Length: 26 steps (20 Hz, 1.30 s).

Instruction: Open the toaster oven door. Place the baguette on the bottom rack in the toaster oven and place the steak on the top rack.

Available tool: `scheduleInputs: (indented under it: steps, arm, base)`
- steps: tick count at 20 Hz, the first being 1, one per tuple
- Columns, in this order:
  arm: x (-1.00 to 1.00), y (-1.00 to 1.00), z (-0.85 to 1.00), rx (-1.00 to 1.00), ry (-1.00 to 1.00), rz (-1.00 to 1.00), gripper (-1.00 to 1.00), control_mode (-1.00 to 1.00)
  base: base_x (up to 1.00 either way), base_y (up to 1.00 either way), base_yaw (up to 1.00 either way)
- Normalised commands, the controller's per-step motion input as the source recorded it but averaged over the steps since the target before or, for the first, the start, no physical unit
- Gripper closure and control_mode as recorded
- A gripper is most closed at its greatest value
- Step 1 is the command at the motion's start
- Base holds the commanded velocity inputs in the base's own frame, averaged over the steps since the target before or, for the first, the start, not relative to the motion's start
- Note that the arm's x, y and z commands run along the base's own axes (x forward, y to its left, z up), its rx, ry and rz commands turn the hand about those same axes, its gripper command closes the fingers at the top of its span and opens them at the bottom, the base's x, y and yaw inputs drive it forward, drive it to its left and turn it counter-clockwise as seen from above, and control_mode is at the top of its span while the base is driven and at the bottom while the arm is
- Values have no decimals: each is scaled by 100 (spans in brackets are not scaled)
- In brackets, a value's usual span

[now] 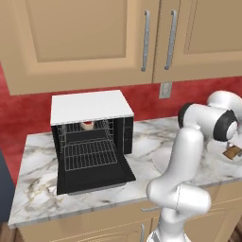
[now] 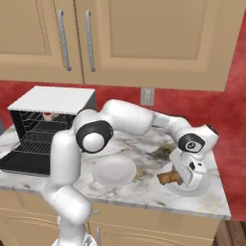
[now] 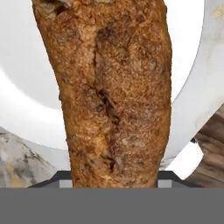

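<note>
The toaster oven (image 1: 90, 106) stands at the counter's left, and the toaster oven door (image 1: 94, 177) lies folded down flat. The steak (image 1: 88, 125) rests on the top rack (image 1: 101, 126) inside. Below it is the bottom rack (image 1: 90, 153), with nothing on it. At the counter's right end the baguette (image 2: 167, 178) is held above a white plate (image 2: 194, 190). My gripper (image 2: 176, 179) reaches down over it. In the hand view the baguette (image 3: 113, 100) runs between the two fingertips (image 3: 64, 183), which press against its sides.
A second white plate (image 2: 114, 171), with nothing on it, sits mid-counter between the oven and the baguette's plate. Wall cabinets hang above, and an outlet (image 2: 147, 96) is on the red backsplash. The counter's front edge lies close to the baguette's plate.
</note>
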Motion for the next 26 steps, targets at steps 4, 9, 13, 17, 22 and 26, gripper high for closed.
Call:
scheduleInputs:
  steps: [4,9,13,17,22,26]
  arm:
    - [-51,100,58,0,-24,38,100,-100]
    - [-36,100,63,0,-32,31,100,-100]
    - [-25,100,63,-1,-21,35,100,-100]
    - [-1,100,66,-8,-16,44,100,-100]
    - [0,100,41,-14,-20,49,100,-100]
    - [0,100,40,-10,-14,52,100,-100]
  base:
    - [0,0,0]
    - [0,0,0]
    - [0,0,0]
    - [0,0,0]
    - [0,0,0]
    - [0,0,0]
